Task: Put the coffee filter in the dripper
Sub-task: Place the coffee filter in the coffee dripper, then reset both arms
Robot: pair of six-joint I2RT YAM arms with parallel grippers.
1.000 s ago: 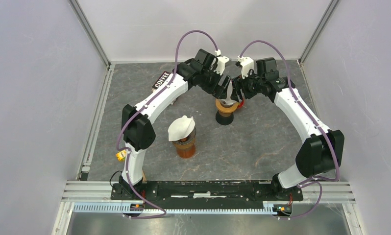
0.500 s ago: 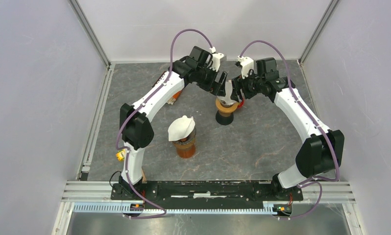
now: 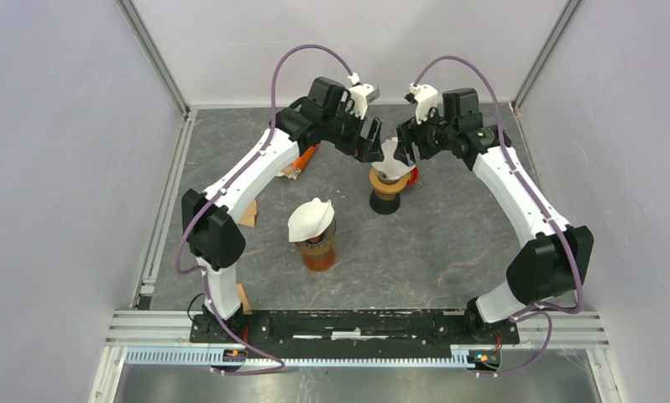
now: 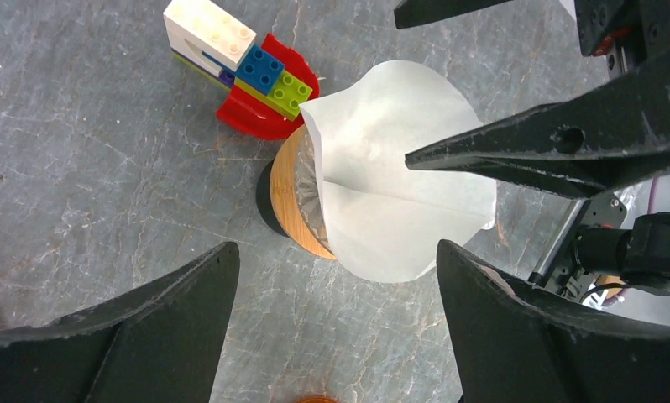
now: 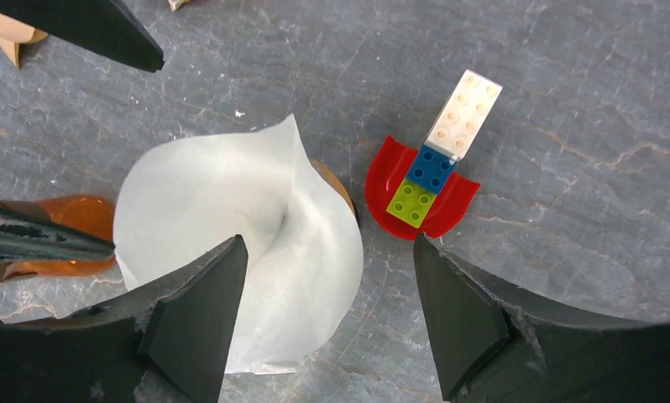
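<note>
Coffee filter (image 3: 393, 156) paper like this we judge to be almost weightless, thin and floppy. It will crease or tear easily and shift at a nudge, so it wants a light touch. It stands in the mouth of the dripper (image 3: 386, 186), at the far middle of the table (image 3: 449, 243). Its cone is opened out, and its ruffled edge rises well above the wooden collar (image 4: 288, 197) and laps over it on one side. From the wrists it looks loose rather than pressed home, though we cannot see how deep its tip sits. Our left gripper (image 4: 336, 252) hangs over it with jaws spread wide and nothing between them. Our right gripper (image 5: 327, 243) is likewise parted and empty, with one fingertip (image 4: 432, 157) over the paper's inner fold; whether it touches we cannot tell. To take hold, we would pinch the free upper rim or press gently on the inside wall. We would not shove the dripper itself, which looks top-heavy on its small base.
</note>
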